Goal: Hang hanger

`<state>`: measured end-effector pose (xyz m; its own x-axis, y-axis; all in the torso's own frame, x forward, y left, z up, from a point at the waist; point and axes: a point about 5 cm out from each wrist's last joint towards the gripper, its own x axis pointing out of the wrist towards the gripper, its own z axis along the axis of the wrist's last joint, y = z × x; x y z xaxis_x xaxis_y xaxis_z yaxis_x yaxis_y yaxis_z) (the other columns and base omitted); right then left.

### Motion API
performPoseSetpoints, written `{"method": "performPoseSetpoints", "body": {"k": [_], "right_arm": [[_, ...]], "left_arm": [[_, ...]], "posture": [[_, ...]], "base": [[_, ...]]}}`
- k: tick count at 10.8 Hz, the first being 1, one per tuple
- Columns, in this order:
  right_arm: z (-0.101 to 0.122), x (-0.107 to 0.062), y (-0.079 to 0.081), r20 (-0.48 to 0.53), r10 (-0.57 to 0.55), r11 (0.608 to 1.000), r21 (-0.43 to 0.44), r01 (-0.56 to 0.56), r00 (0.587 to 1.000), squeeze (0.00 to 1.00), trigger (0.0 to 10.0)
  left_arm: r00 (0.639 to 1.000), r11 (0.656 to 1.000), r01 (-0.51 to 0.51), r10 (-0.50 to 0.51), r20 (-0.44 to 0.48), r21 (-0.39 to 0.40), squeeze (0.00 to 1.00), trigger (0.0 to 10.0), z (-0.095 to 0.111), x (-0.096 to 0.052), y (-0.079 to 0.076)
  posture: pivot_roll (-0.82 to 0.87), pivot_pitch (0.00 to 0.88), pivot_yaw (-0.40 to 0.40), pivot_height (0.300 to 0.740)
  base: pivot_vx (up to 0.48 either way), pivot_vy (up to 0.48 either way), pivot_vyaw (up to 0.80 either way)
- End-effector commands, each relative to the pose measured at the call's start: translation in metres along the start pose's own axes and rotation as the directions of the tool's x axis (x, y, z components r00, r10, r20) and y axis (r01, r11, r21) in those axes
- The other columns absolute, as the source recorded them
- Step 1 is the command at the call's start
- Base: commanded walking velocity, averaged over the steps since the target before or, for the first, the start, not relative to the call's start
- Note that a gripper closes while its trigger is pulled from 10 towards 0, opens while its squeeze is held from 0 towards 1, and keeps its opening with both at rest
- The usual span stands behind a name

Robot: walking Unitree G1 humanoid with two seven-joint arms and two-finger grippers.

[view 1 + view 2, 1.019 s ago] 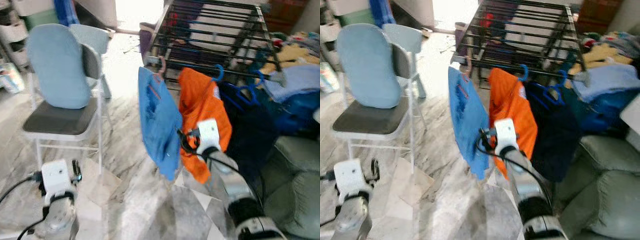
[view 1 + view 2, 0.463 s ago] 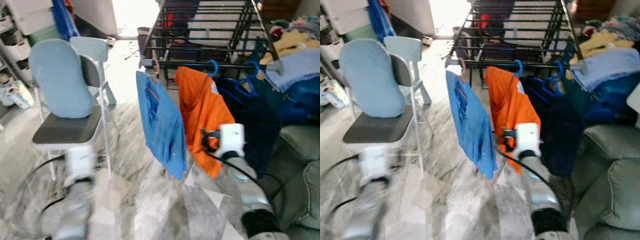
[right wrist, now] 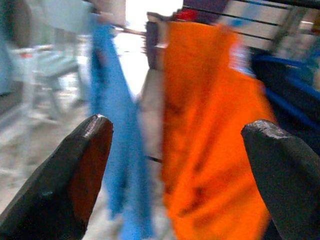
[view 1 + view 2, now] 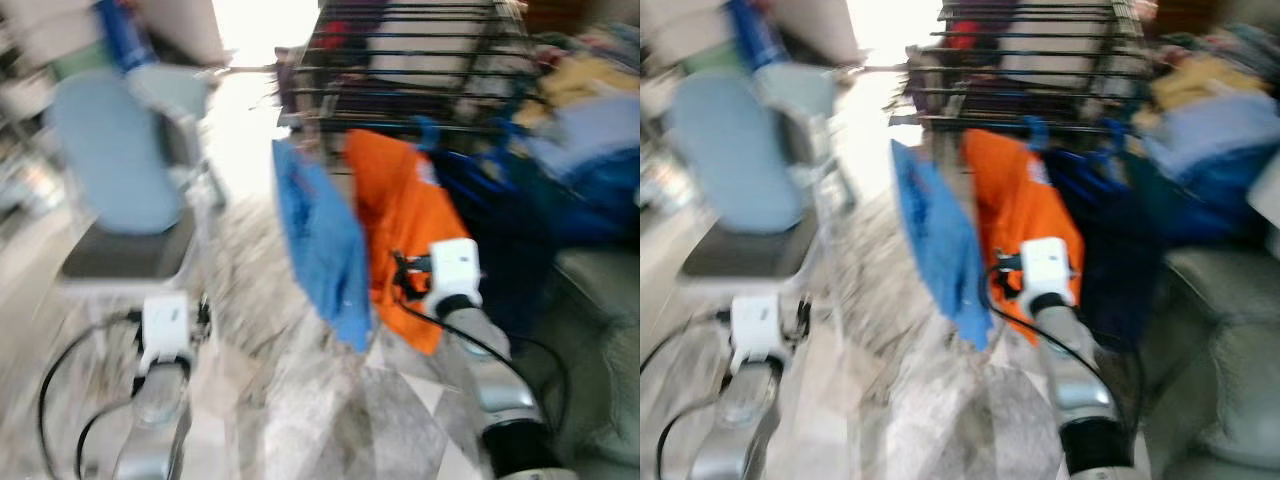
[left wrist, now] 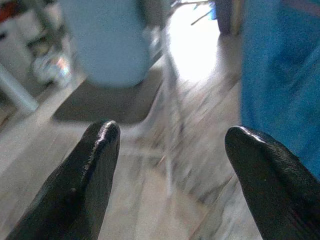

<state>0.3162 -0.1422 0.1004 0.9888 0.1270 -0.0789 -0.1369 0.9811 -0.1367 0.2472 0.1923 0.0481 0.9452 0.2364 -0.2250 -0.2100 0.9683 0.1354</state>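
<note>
Currently both sets of jaws stand wide apart with nothing between them. Right gripper (image 3: 175, 175) faces the orange shirt (image 4: 400, 225), close but not touching as far as the blur allows; blue shirt (image 4: 320, 245) hangs just beside it, dark garments (image 4: 490, 235) on the other side. All three hang from the near bar of the rack (image 4: 400, 60). Left gripper (image 5: 172, 175) sits low over the floor (image 4: 300, 400), near the chair (image 4: 125, 200), well apart from the rack. Hangers: blue hook (image 4: 428, 130) visible at the orange shirt's top, on the bar; rest is too smeared to resolve. Handling guess: hanger is light, stiff, thin plastic, slippery under the pads, with soft cloth that swings and drags. Best hold looks like the neck just below the hook, not the fabric. Walking blur makes any aim unreliable.
</note>
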Motion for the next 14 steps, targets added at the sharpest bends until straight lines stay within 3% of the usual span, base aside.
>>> {"method": "performPoseSetpoints", "body": {"k": [1,3,5,9,12,14], "right_arm": [[0.003,-0.002,0.000,0.003,0.009,1.000,0.010,-0.009,1.000,0.00,10.0],[0.007,-0.001,-0.004,0.009,0.011,1.000,0.005,-0.011,1.000,0.00,10.0],[-0.003,-0.007,-0.011,-0.028,-0.001,1.000,0.005,0.001,1.000,0.00,10.0],[-0.009,-0.014,-0.010,-0.058,0.000,1.000,0.013,0.001,0.998,0.00,10.0],[-0.009,-0.013,-0.009,-0.062,0.019,1.000,0.008,-0.019,0.998,0.00,10.0],[-0.005,-0.009,-0.006,-0.058,0.033,0.999,0.016,-0.032,0.998,0.00,10.0]], "left_arm": [[1.000,1.000,-0.013,0.013,0.018,-0.008,0.00,10.0,0.006,-0.002,0.000],[0.998,0.999,-0.046,0.047,0.030,-0.018,0.00,10.0,0.008,-0.008,0.011],[0.998,0.999,-0.052,0.052,0.034,-0.001,0.00,10.0,0.005,-0.016,0.025],[0.999,1.000,-0.003,0.003,0.045,-0.011,0.00,10.0,0.016,-0.018,0.015],[0.999,0.999,-0.045,0.045,0.020,0.008,0.00,10.0,0.012,-0.021,0.028],[0.999,0.999,-0.044,0.044,0.020,-0.006,0.00,10.0,0.016,-0.020,0.024]], "posture": [[-0.03,0.000,0.015,0.740],[0.00,0.000,-0.004,0.740],[0.00,0.000,-0.004,0.740],[0.00,0.000,0.012,0.740],[0.01,0.000,-0.001,0.740],[0.01,0.000,-0.007,0.740]], "base": [[0.000,0.000,0.80],[0.000,0.000,0.80],[0.000,0.000,0.80],[0.000,0.000,0.80],[0.000,0.000,0.60],[0.000,0.000,0.00]]}}
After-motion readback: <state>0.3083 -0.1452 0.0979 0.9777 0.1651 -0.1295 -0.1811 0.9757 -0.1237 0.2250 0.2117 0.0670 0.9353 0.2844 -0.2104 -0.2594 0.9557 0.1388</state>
